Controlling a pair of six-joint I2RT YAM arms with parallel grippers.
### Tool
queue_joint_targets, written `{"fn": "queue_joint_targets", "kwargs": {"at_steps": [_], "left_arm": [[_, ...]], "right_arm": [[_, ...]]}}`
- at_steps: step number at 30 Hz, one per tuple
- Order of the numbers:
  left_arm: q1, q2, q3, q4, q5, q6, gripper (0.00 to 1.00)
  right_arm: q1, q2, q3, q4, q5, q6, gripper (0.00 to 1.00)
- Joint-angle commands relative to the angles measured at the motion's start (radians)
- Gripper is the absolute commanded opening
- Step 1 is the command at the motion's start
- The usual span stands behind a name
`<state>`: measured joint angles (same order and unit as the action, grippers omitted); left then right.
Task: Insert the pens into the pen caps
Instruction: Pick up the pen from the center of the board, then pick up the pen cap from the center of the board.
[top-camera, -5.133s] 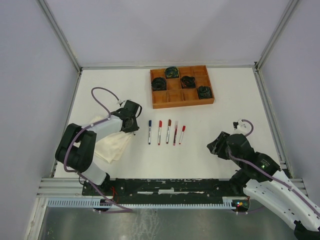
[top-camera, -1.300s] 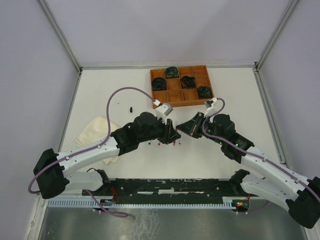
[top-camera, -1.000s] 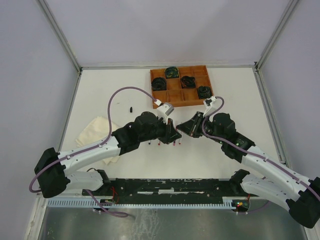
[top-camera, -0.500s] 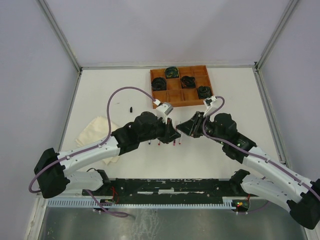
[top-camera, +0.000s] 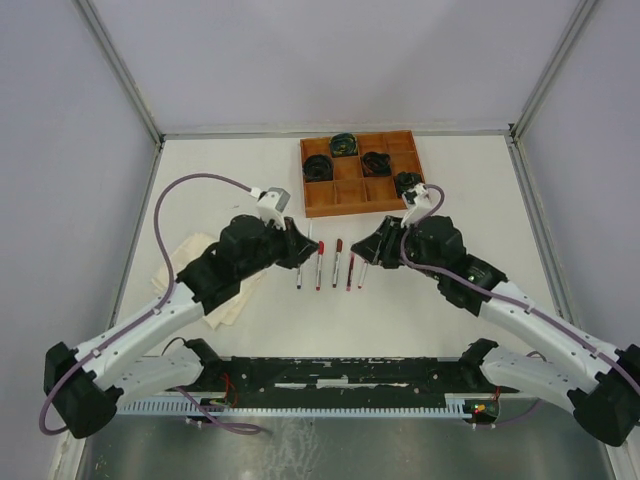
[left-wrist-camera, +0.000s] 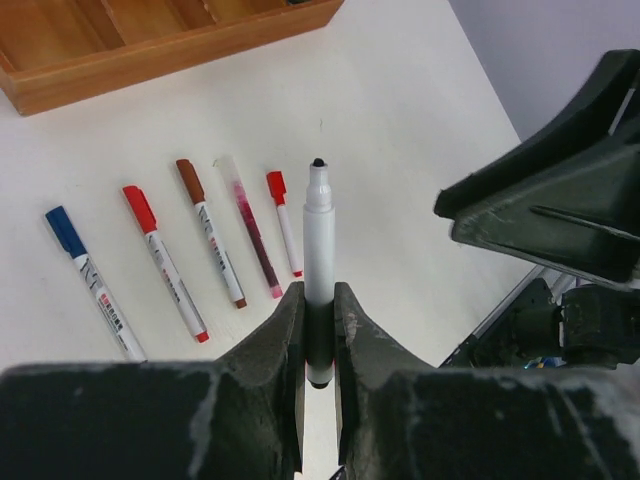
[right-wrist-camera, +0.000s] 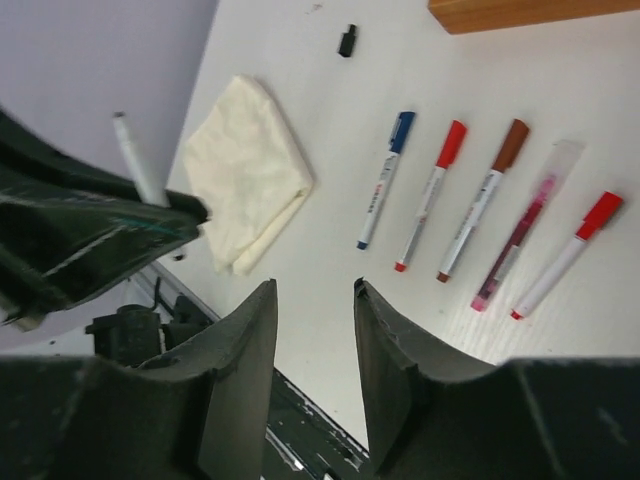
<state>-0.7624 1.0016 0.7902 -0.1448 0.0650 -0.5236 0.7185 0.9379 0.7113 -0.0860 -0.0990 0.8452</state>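
My left gripper (left-wrist-camera: 318, 330) is shut on the lower end of an uncapped white pen (left-wrist-camera: 319, 235) with a black tip, held above the table. In the top view this gripper (top-camera: 303, 244) hangs left of the pen row. Several pens lie side by side: one with a blue cap (left-wrist-camera: 66, 229), one with a red cap (left-wrist-camera: 139, 207), a brown-capped one (left-wrist-camera: 189, 180), a pink one (left-wrist-camera: 250, 240) and a short red-capped one (left-wrist-camera: 276, 187). My right gripper (right-wrist-camera: 312, 300) is open and holds nothing, to the right of the row (top-camera: 373, 245). A loose black cap (right-wrist-camera: 347, 40) lies far back.
A wooden tray (top-camera: 362, 206) with dark coiled cable bundles (top-camera: 318, 167) stands behind the pens. A folded cream cloth (right-wrist-camera: 248, 170) lies left of the row, partly under my left arm in the top view.
The two grippers were together over the pen row. My left gripper has drawn back left with the pen; my right gripper has opened and shifted slightly back.
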Motion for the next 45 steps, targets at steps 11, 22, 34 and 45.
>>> {"fn": "queue_joint_targets", "kwargs": {"at_steps": [11, 22, 34, 45], "left_arm": [[0.015, -0.255, 0.023, -0.235, -0.158, 0.047, 0.03], [0.015, -0.417, 0.006, -0.345, -0.263, 0.073, 0.03], [0.017, -0.46, -0.012, -0.372, -0.301, 0.087, 0.03], [0.016, -0.473, -0.016, -0.376, -0.296, 0.085, 0.03]], "right_arm": [[0.051, 0.393, 0.313, -0.18, 0.143, -0.122, 0.49], [0.131, 0.846, 0.678, -0.182, 0.157, -0.106, 0.53], [0.15, 1.309, 1.253, -0.362, 0.188, -0.131, 0.56], [0.157, 1.592, 1.647, -0.461, 0.23, -0.15, 0.56]]}}
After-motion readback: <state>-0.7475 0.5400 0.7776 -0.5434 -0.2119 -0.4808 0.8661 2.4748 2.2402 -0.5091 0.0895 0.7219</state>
